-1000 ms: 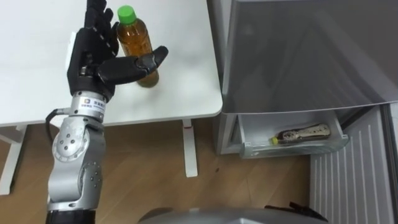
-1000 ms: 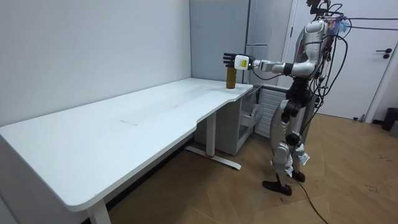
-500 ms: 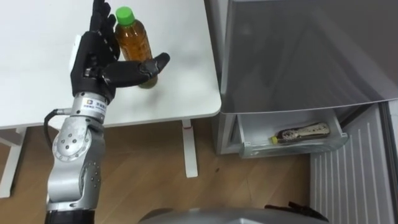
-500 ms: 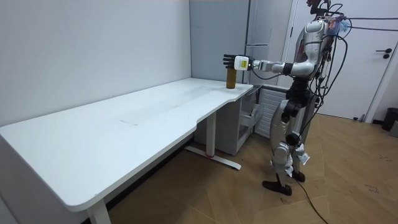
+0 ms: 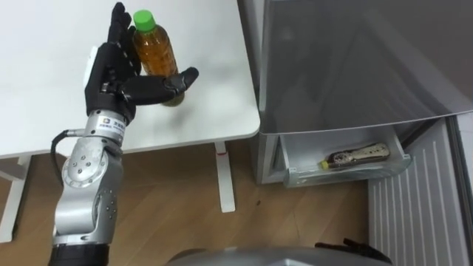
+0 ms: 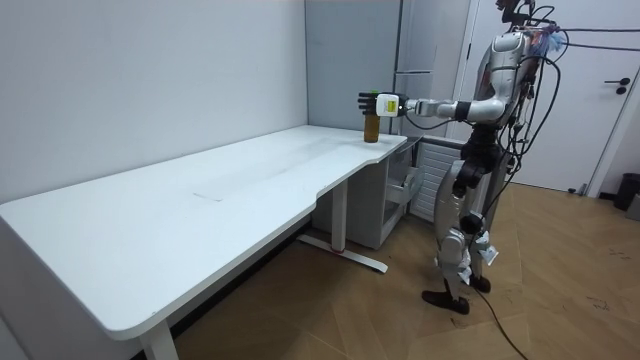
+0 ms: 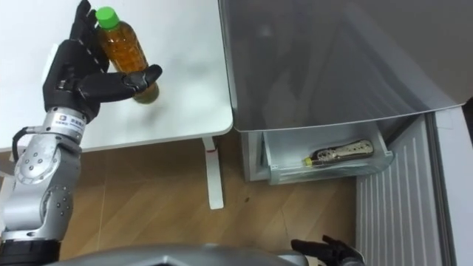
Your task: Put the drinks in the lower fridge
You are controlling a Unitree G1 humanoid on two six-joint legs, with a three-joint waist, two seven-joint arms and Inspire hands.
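A drink bottle (image 5: pixel 154 53) with amber liquid and a green cap stands near the right edge of the white table (image 5: pixel 44 89). My left hand (image 5: pixel 111 70) is against it: straight fingers rise behind its left side and the thumb lies across the front of its lower part. In the room view the left hand (image 6: pixel 381 100) reaches out over the table corner to the bottle (image 6: pixel 371 126). The lower fridge drawer (image 5: pixel 295 176) stands pulled out, with another bottle (image 5: pixel 358 156) lying inside. My right hand (image 7: pixel 325 250) hangs low, fingers relaxed.
The grey fridge top (image 5: pixel 355 59) stands right beside the table's edge. The fridge's ribbed white door (image 5: pixel 414 214) is swung out at the lower right. Wooden floor (image 5: pixel 185 207) and a table leg (image 5: pixel 225 177) lie between me and the fridge.
The left hand has shifted only slightly at the bottle, the thumb still across its front. The bottle still stands upright. The view has shifted slightly.
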